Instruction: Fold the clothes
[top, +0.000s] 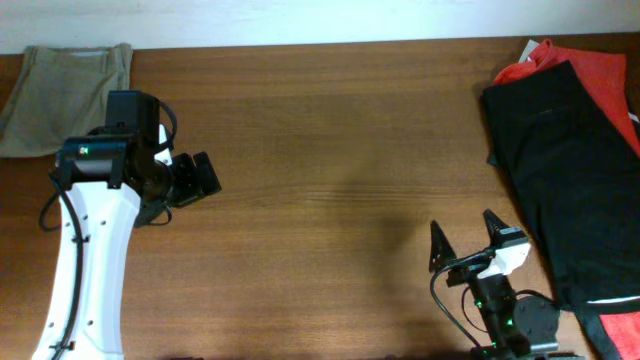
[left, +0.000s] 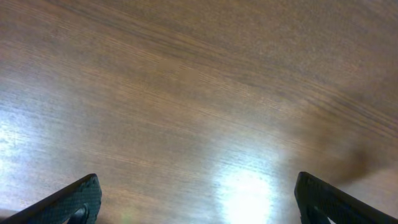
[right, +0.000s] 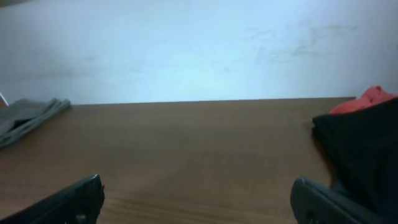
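A black garment (top: 560, 150) lies spread on top of a red garment (top: 590, 60) at the table's right side; both also show at the right of the right wrist view, black (right: 360, 149) and red (right: 367, 99). A folded khaki garment (top: 65, 90) lies at the far left corner and shows grey in the right wrist view (right: 28, 118). My left gripper (top: 200, 178) is open and empty over bare wood (left: 199, 199), right of the khaki garment. My right gripper (top: 465, 240) is open and empty near the front edge, left of the black garment (right: 196, 199).
The wooden table (top: 330, 150) runs between the two piles. A pale wall (right: 199, 43) stands behind the table's far edge. The right arm's base (top: 510, 320) sits at the front edge beside the black garment.
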